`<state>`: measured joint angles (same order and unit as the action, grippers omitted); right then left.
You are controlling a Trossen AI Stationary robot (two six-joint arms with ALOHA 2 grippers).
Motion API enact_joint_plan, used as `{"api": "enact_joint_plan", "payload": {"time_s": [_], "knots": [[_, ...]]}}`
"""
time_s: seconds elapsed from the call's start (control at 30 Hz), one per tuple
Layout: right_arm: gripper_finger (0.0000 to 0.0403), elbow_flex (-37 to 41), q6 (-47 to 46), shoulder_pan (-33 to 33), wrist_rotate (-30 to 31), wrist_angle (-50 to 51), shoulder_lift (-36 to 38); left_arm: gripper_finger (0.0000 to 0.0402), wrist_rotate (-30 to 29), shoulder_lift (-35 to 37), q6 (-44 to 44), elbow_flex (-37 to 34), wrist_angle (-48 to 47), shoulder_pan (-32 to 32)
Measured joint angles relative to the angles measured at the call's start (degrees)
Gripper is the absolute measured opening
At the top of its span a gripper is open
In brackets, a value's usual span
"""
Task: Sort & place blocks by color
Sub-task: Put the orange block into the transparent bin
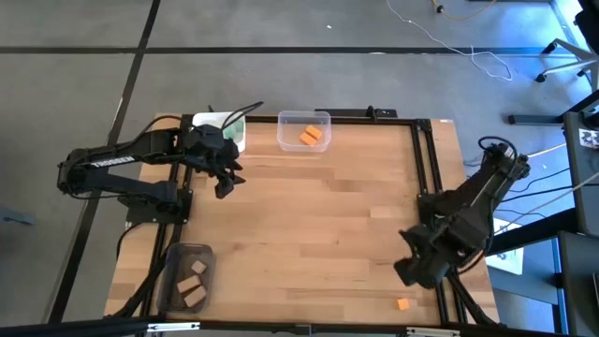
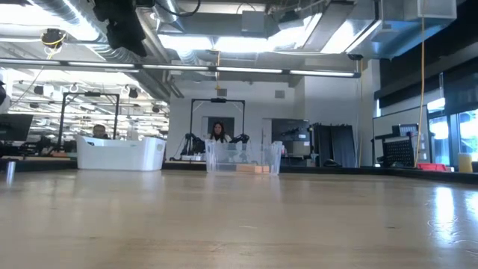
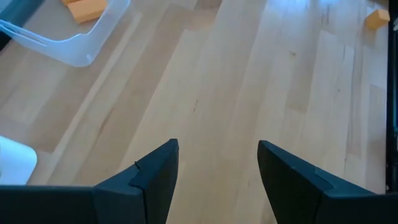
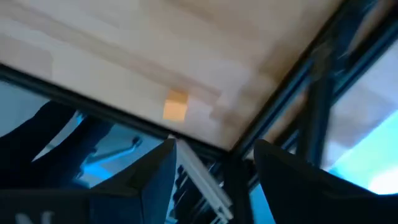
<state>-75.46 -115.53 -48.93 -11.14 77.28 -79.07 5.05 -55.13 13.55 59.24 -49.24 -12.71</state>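
My worry is the last orange block (image 1: 402, 303), sitting right at the surface's (image 1: 309, 225) near edge beside my right hand (image 4: 214, 163), whose fingers are apart and empty: a clumsy approach could nudge it off.

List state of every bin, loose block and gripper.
clear bin: holds orange blocks
dark grey bin: holds tan blocks
white bin: contents hidden
loose orange block: on table, unsorted
left gripper: open, empty
right gripper: open, empty
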Motion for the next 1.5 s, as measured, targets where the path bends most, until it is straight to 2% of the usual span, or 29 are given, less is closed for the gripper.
{"api": "enact_joint_plan", "payload": {"time_s": [0.17,0.33,0.47,0.7,0.9,1.07,1.27,1.5], "knots": [[0.0216,7.5,-3.5,-3.6,-0.6,-15.9,0.0,0.021,0.0,0.0,1.0,0.0,1.6,0.0],[0.0216,14.7,-5.6,-4.0,-0.5,-32.8,0.0,0.021,-0.1,0.0,1.3,0.0,4.0,0.0],[0.0216,20.0,-7.3,-4.0,-1.0,-41.1,0.0,0.021,-0.1,0.0,1.3,0.0,5.0,0.0],[0.0216,26.1,-11.9,-4.4,-4.8,-44.2,0.0,0.021,-0.1,0.0,1.3,0.0,5.5,0.0],[0.0216,28.0,-11.7,-4.6,-5.0,-45.7,-1.3,0.021,1.9,0.0,1.1,0.0,5.4,0.0],[0.0216,28.0,-11.7,-4.9,-5.0,-47.7,-5.0,0.021,5.0,0.0,0.9,0.0,5.4,0.0],[0.0216,28.0,-10.2,-4.9,-5.1,-53.9,-10.5,0.021,5.0,0.0,0.9,0.0,5.4,0.0],[0.0216,28.0,-9.8,-4.9,-8.0,-55.1,-16.1,0.021,5.0,0.0,0.9,0.0,5.6,0.0]]}}
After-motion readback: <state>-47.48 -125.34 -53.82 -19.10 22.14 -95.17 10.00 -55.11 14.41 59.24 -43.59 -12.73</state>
